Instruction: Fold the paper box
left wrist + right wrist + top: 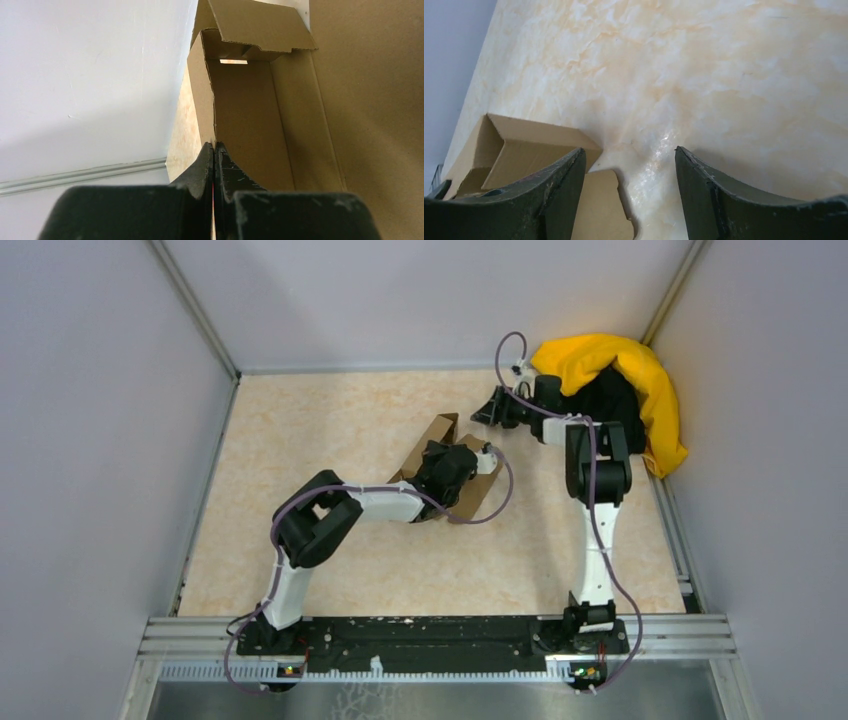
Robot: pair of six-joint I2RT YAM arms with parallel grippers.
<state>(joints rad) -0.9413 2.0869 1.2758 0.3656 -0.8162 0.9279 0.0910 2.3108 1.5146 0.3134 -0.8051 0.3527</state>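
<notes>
Yellow-and-black cloth heap (640, 380) piled in the far right corner, right arm (598, 460) bent just in front of it. Marble-look tabletop (330, 430), grey walls (100, 440) all round. Paper box (435, 435) sits mid-table, a bit right of centre, partly folded, with one flap standing up at its far left. Left arm (380, 502) covers much of it from above. Left wrist view shows what the top view hides: left gripper (215, 146) clenched on the thin edge of a raised side wall, fingers nearly meeting, box interior and end flaps beyond. Right gripper (630, 155) spread wide, holding nothing, near the box's far right. Bare tabletop shows between its fingers, box flap beside one finger.
</notes>
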